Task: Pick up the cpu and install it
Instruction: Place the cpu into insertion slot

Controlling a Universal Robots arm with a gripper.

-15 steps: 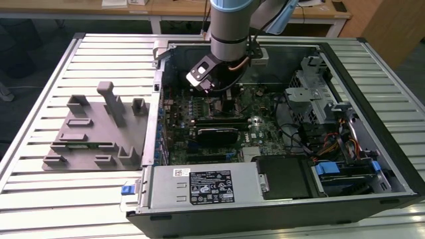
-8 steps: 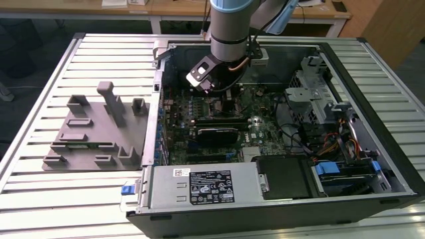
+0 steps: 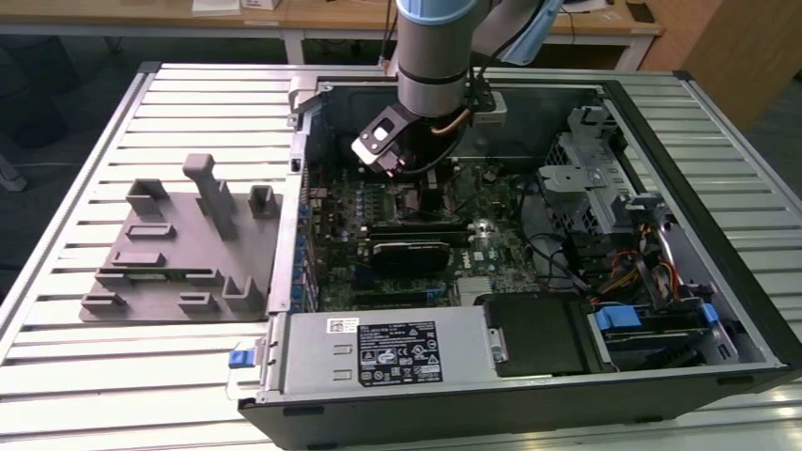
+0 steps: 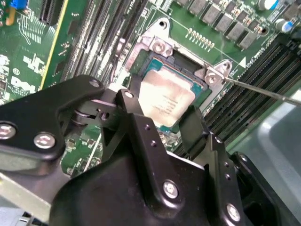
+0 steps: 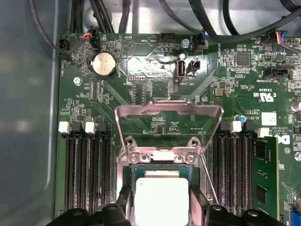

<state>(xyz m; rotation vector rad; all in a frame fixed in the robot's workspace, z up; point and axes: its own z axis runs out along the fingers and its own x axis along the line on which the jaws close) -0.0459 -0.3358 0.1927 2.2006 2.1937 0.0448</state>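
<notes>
The cpu [image 5: 161, 200] is a flat silver square with a thin pale border, lying level in the motherboard socket [image 5: 162, 157]. In the second wrist view the cpu [image 4: 167, 96] sits inside the socket's dark frame. My gripper [image 5: 161, 207] is down over it, with one black finger [image 4: 134, 106] against each of two opposite edges, still open around the chip. The socket's metal load plate [image 5: 169, 113] stands flipped open behind it. In the exterior view the gripper [image 3: 398, 177] reaches into the open computer case [image 3: 739, 282] over the board.
A thin socket lever [image 4: 263, 89] sticks out beside the socket. Rows of memory slots [image 5: 87, 174] flank it on both sides. Cables [image 3: 614, 272] and a drive cage [image 3: 589, 178] fill the case's right. A grey fixture block [image 3: 176, 254] lies on the slatted table.
</notes>
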